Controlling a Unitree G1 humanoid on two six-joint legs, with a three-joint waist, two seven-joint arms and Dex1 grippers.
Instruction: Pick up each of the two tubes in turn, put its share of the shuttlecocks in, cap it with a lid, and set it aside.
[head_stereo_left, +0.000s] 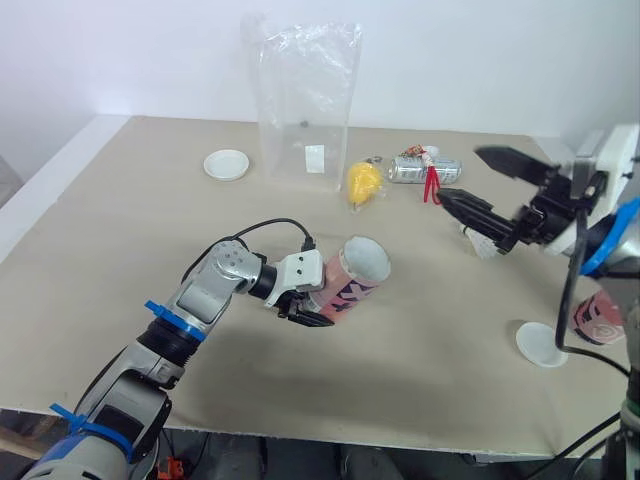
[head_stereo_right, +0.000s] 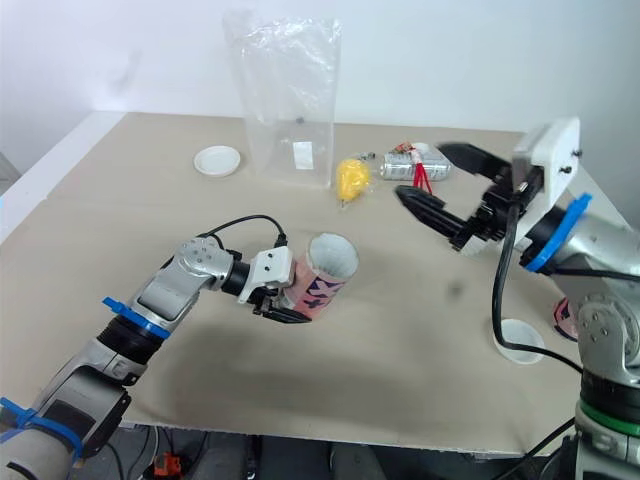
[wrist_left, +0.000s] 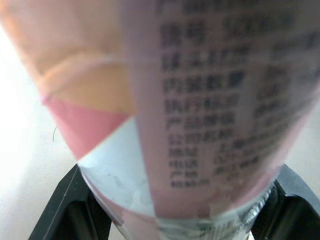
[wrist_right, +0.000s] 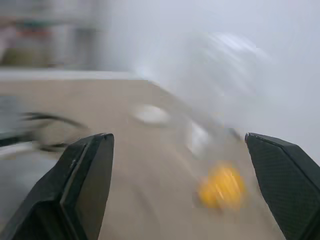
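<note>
My left gripper (head_stereo_left: 305, 297) is shut on a pink printed tube (head_stereo_left: 347, 279), held tilted just above the table with its open mouth (head_stereo_left: 367, 258) facing up and to the right. The left wrist view has the tube (wrist_left: 200, 110) pressed between both black fingers (wrist_left: 62, 212). My right gripper (head_stereo_left: 459, 173) hangs open and empty above the table's right side. A white shuttlecock (head_stereo_left: 483, 241) lies under its lower finger. A yellow toy (head_stereo_left: 363, 182) lies further back. A second pink tube (head_stereo_left: 600, 316) lies at the right edge. White lids rest at the back left (head_stereo_left: 226, 164) and front right (head_stereo_left: 541, 343).
A clear plastic bag (head_stereo_left: 308, 105) stands upright at the back centre. A silver drink can with a red strap (head_stereo_left: 425, 168) lies beside the yellow toy. The table's front edge (head_stereo_left: 300, 415) runs close below my left arm.
</note>
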